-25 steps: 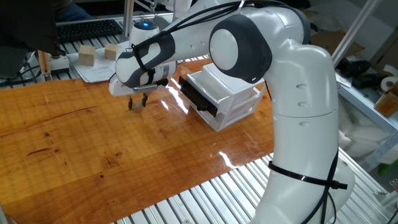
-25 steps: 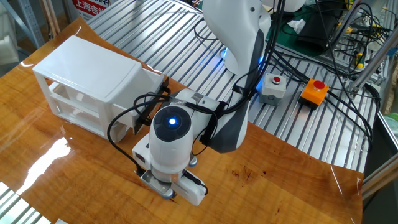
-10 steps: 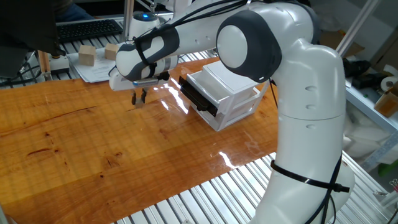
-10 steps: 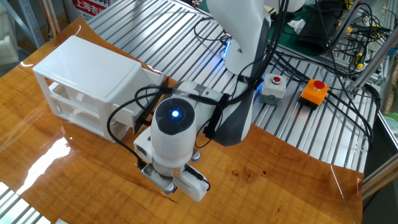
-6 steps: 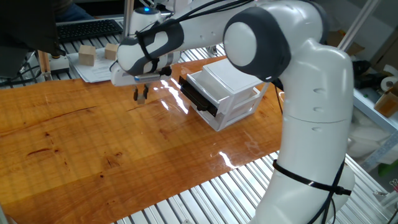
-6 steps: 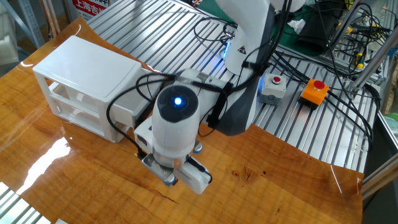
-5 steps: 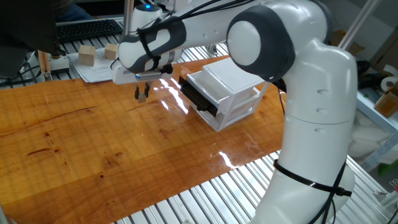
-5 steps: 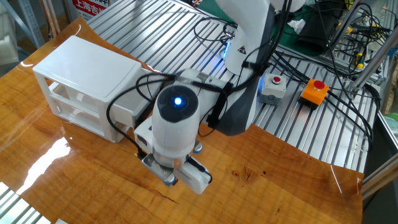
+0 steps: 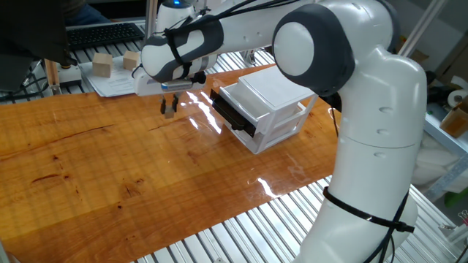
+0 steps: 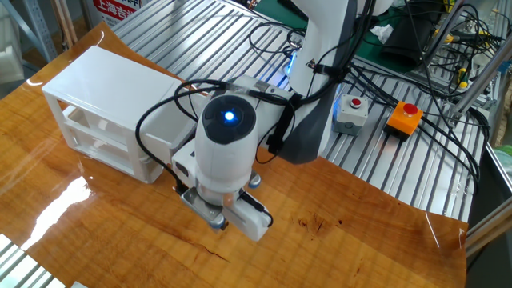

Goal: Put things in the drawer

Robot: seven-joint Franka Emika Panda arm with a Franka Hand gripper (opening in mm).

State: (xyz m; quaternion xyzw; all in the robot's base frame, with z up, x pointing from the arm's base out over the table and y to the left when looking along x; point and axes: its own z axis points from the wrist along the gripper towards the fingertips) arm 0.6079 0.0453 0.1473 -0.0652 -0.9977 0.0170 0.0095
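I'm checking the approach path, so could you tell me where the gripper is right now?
In one fixed view the gripper hangs above the wooden table, left of the white cabinet and its black-fronted drawer, nearer than the two wooden blocks.

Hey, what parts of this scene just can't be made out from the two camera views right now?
- Tiny cube: partly hidden between the fingers of the hand in one fixed view.
- Fingers and cube: hidden under the arm's wrist in the other fixed view.
- Inside of the black-fronted drawer: not visible in one fixed view; in the other fixed view the arm covers the cabinet front.
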